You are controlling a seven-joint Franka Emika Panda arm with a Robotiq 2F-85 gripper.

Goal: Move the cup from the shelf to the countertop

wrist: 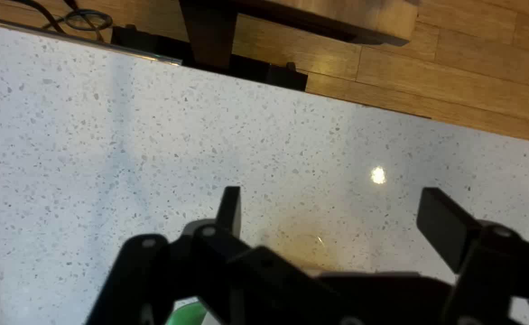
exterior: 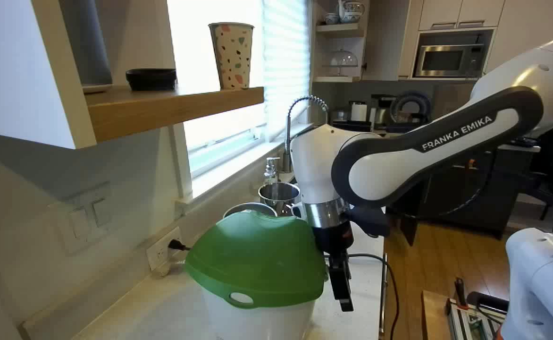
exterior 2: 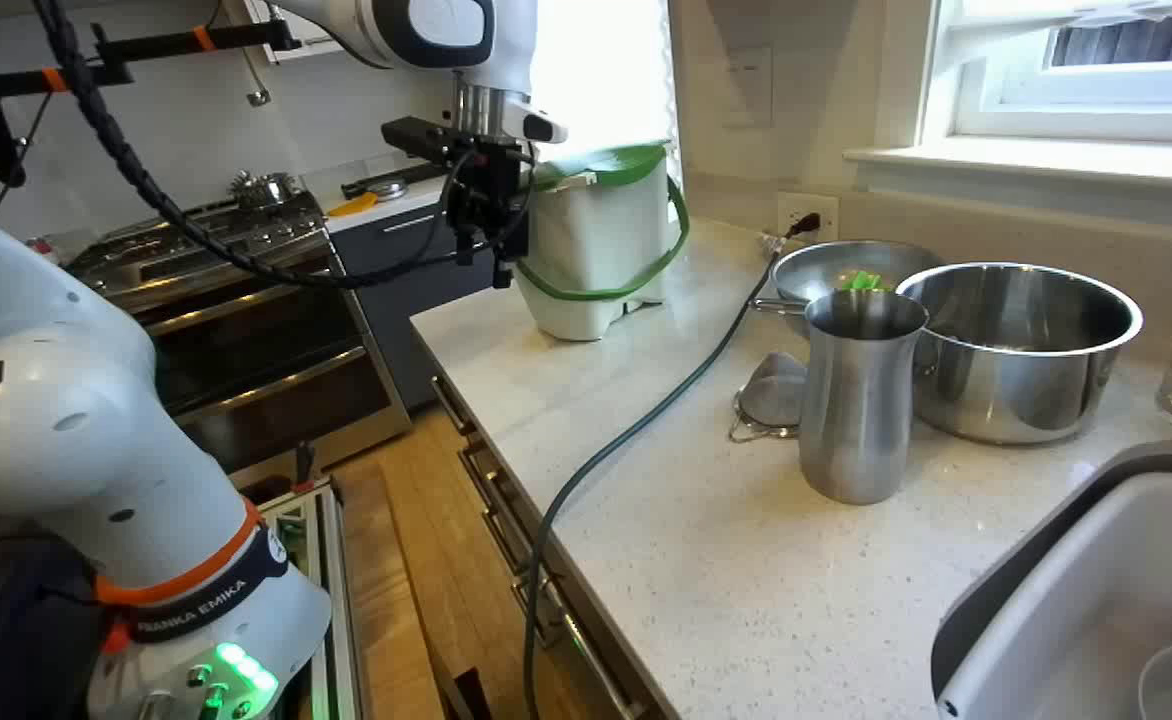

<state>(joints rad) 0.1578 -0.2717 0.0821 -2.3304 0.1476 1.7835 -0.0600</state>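
"Daylight filled the window (exterior: 194,47), and the pale, speckled bench (exterior 2: 746,570) ran along beneath it. Where was the cup (exterior: 235,56)?"

"On the shelf (exterior: 177,110), at its free end, well above the bench on the back-edge side. The carry down wasn't done yet."

"And from the tool (wrist: 330,207), which way did it lie?"

"Up, and in toward the bench's back edge. I judged the coming move turned on that: climb first, then reach inward. There was only the one arm (exterior: 399,163) to send."

"How did the cup point?"

"Straight up: narrow base on the shelf, wide rim uppermost, long axis upright. The tool pointed the opposite way, down at the bench, so I expected it to need either a drop over the rim or a turn to take the side."

"Any neighbours?"

"A black dish (exterior: 150,79) shared the shelf, apart from the cup."

"And the tool itself?"

"Spread wide, with nothing between its tips. It hung over the bench near a front corner, on the front-edge side of the green-lidded bin (exterior 2: 601,250); whether it touched the bin I couldn't tell."

"So what worried you?"

"The bin. Swinging inward before rising clear of it could, I thought, have knocked it."
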